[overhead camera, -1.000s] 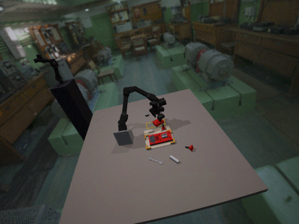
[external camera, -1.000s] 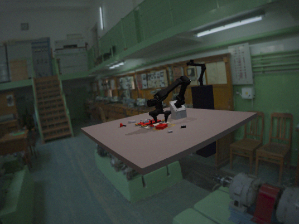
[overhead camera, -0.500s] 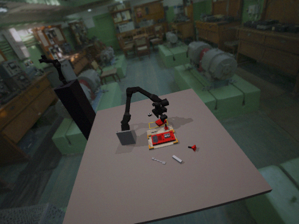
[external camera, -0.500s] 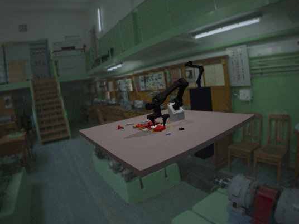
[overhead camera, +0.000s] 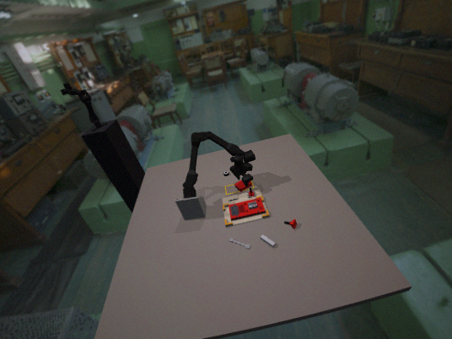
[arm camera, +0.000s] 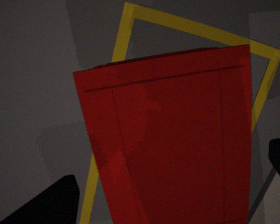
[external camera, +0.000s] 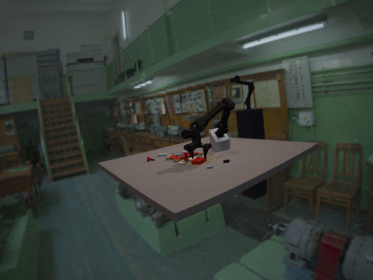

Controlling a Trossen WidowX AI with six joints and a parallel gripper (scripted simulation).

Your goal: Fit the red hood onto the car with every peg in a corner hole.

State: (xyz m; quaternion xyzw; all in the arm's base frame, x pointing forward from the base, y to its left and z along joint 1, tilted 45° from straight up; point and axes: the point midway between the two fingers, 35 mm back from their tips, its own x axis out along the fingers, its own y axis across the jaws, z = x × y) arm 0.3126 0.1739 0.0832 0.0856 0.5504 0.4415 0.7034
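Note:
The red hood point(overhead camera: 240, 185) point(external camera: 198, 161) point(arm camera: 175, 125) lies roof up on the table, turned a little against the yellow outline point(overhead camera: 226, 190) point(arm camera: 120, 47) beneath it. My gripper point(overhead camera: 245, 181) point(external camera: 199, 157) point(arm camera: 174, 167) is open and empty, low over the hood, with one finger off each long side in the wrist view. The red chassis point(overhead camera: 242, 211) point(external camera: 178, 157) sits in the pale jig point(overhead camera: 228, 222) beside the outline, with the grey engine block point(overhead camera: 252, 205) on its deck. The pegs are too small to make out, and the hood's corner holes do not show.
A small red piece with a dark stem point(overhead camera: 251, 194) stands at the jig's edge near the hood. A red cone-shaped piece point(overhead camera: 293, 223) point(external camera: 149, 159), a white block point(overhead camera: 267, 240) point(external camera: 162, 154) and a wrench point(overhead camera: 239, 243) lie beyond the jig. A small dark round part point(overhead camera: 226, 173) point(external camera: 226, 161) lies behind the outline.

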